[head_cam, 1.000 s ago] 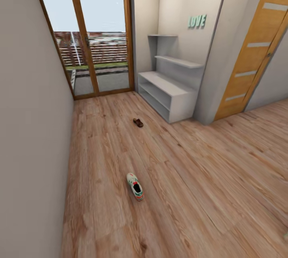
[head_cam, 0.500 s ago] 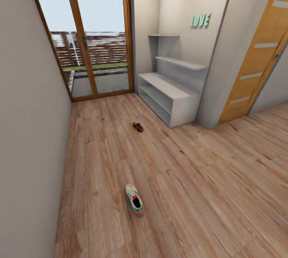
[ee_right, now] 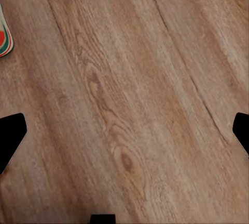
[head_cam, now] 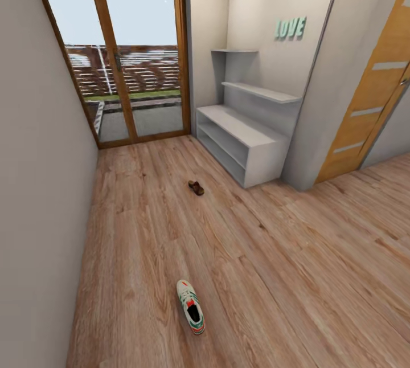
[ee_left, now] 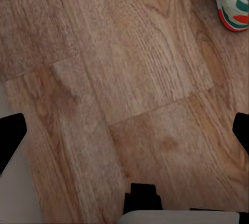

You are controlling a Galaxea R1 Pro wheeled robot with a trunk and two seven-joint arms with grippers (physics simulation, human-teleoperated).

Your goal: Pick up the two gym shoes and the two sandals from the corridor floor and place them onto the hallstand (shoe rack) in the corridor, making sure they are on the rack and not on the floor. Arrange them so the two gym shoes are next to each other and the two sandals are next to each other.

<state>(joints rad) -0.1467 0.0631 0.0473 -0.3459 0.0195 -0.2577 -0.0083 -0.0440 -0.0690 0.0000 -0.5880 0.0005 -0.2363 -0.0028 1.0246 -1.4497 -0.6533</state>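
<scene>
Left gripper [ee_left: 124,130]: dark fingertips at opposite frame edges, spread wide, nothing between them; bare corridor floor [ee_left: 119,78] below, one gym shoe [ee_left: 231,0] lying near. Right gripper [ee_right: 124,130]: likewise spread, empty, over planks. Head view: gym shoe [head_cam: 190,306] on open floor, clear of the left wall. Brown sandal [head_cam: 196,187] farther on, near the hallstand [head_cam: 239,129], apart from it. Glass door [head_cam: 131,49] closes the corridor end.
</scene>
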